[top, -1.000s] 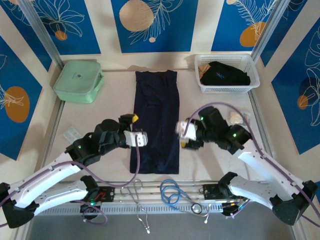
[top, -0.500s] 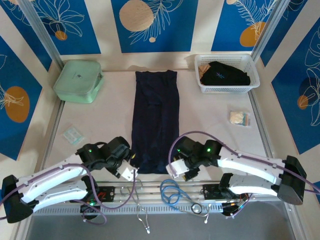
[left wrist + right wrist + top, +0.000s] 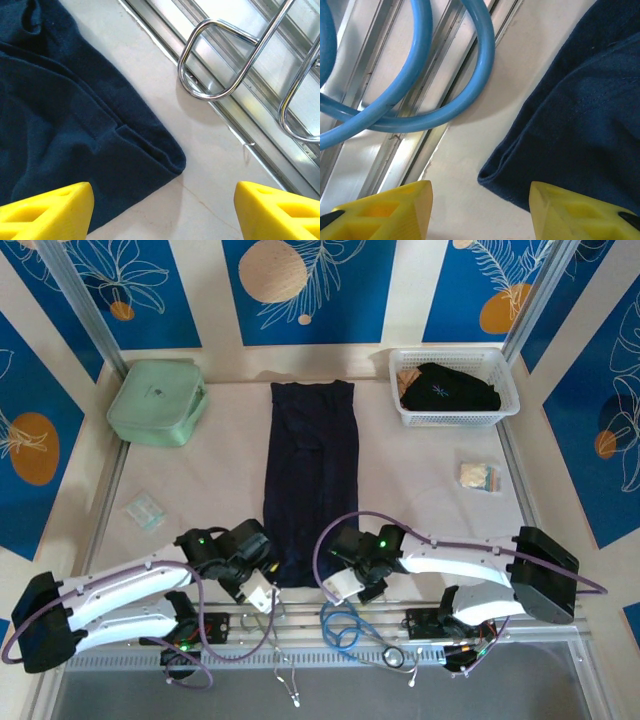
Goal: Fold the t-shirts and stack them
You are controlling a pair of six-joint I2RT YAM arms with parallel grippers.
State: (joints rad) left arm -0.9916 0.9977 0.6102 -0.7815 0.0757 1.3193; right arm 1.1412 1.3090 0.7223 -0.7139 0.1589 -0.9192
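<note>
The pale tabletop carries a navy t-shirt, folded into a long narrow strip. The strip lies along the middle from close to the far edge down to just short of the near edge.

In the far left corner sits a mint-green zip case. In the far right corner stands a white lattice basket, and a black t-shirt with a small pale blue mark lies bunched inside it.

The left gripper is low at the strip's near left corner. Its yellow fingers are spread wide, one over the cloth and one over bare tabletop. The right gripper is at the near right corner, its fingers less widely spread, on either side of the hem corner. Whether any finger touches the fabric cannot be told.

A blue cable loops over the metal rail at the near edge, beside wire hooks. One small packet lies near the right edge and another near the left edge.
</note>
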